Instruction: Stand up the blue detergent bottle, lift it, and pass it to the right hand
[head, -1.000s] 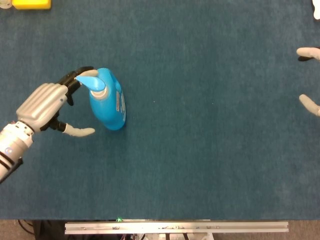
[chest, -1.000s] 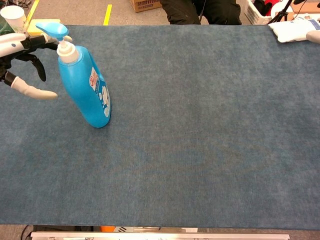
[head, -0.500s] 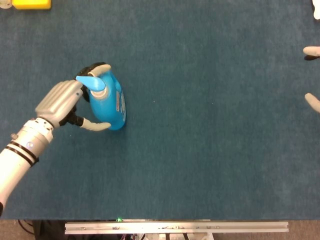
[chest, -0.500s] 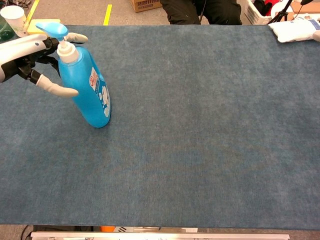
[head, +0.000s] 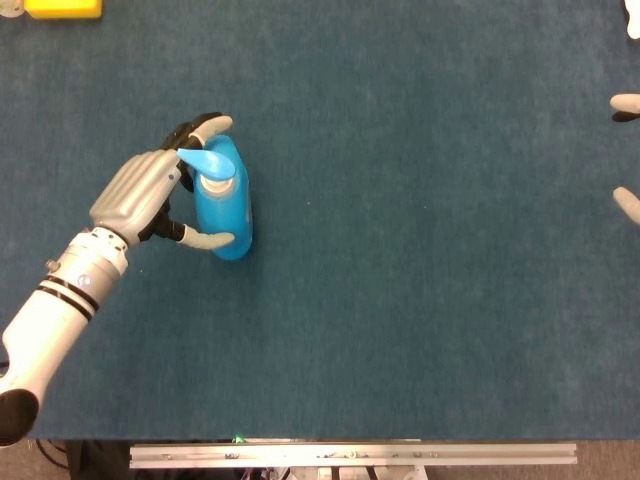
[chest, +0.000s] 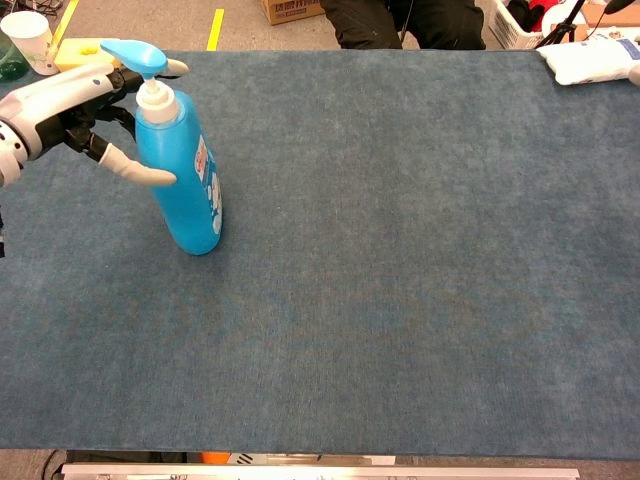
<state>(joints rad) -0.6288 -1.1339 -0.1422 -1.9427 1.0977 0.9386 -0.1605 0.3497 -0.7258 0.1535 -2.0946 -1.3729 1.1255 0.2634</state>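
The fingers (chest: 140, 172) of the left hand (head: 145, 192) are wrapping around the upper part of the blue detergent bottle (chest: 185, 170). In the chest view, one pale fingertip is pressing on the front of the bottle's body, and another one is reaching behind the neck, just under the pump head (chest: 140, 55). So the hand is holding the bottle from its left side, with the fingers narrow around it. The bottle is standing with its base on the blue table mat (head: 400, 300), almost upright, leaning only a little.

The bottle is sitting in the left part of the mat, well apart from every edge. To its right there is a wide bare area of mat, going all the way to the right side.

Of the right hand (head: 627, 150) only two pale fingertips are showing at the right border of the head view. They are apart from each other and are touching nothing.

At the far left corner, a yellow block (head: 62, 8) is lying and a white cup (chest: 27, 35) is standing near it, both well apart from the bottle.
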